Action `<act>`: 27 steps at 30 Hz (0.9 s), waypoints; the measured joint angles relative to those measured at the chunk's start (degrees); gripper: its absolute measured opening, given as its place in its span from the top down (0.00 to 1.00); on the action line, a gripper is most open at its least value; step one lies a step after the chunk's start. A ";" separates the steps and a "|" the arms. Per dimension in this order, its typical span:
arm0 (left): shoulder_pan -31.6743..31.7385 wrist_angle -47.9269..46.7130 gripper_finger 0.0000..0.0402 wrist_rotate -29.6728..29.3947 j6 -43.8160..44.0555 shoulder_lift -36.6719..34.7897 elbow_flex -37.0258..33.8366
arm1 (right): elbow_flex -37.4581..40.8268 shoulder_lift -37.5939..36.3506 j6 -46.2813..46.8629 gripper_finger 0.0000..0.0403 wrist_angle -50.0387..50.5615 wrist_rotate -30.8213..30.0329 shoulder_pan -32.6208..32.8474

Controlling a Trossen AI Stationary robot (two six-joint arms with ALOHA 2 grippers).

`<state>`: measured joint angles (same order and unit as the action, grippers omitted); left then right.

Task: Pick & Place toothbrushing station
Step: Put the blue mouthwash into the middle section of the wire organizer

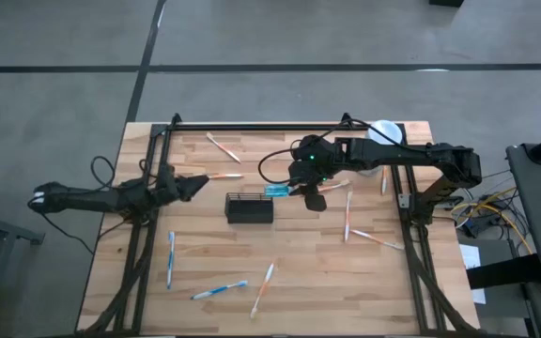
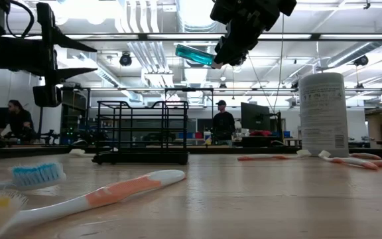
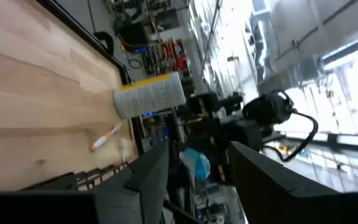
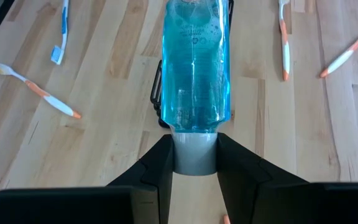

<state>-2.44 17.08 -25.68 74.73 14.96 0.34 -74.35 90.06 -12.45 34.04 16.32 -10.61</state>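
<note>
My right hand [image 1: 298, 190] pinches a blue bottle [image 4: 194, 68] by its cap above the black basket [image 1: 249, 208]; my left hand [image 1: 195, 184] hangs spread near the bench's left edge.

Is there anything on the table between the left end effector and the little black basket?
Yes, an orange-and-white toothbrush lies between the left end effector and the basket, as the high view shows.

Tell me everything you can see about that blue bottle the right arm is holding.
The blue bottle is clear plastic filled with bright blue liquid, with a pale cap end. The right hand is clamped on that cap end. It is carried lying roughly level in the air, above the table beside the black wire basket, touching nothing else.
</note>
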 joint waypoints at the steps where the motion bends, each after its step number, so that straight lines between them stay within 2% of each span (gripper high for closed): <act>1: -0.02 -0.01 0.57 0.02 0.37 0.00 0.00 | 0.00 0.00 -0.02 0.77 -0.04 -0.10 0.00; 4: -0.02 0.06 0.57 0.03 1.41 0.21 0.00 | 0.00 0.00 -0.08 0.76 -0.12 -3.05 0.07; 9: -0.02 -0.24 0.57 0.03 8.45 1.57 0.40 | 0.00 0.00 0.00 0.74 -0.09 -10.08 0.24; 17: -0.02 -0.32 0.57 0.60 5.19 9.27 7.70 | 0.00 0.00 -0.08 0.74 -0.33 -10.35 0.37; 27: 0.00 -0.28 0.57 5.56 5.05 25.54 17.49 | 0.00 0.00 -0.09 0.74 -0.37 -10.40 0.37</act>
<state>-2.44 16.80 -20.12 79.78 40.50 17.83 -74.35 90.06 -12.54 33.67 5.91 -10.24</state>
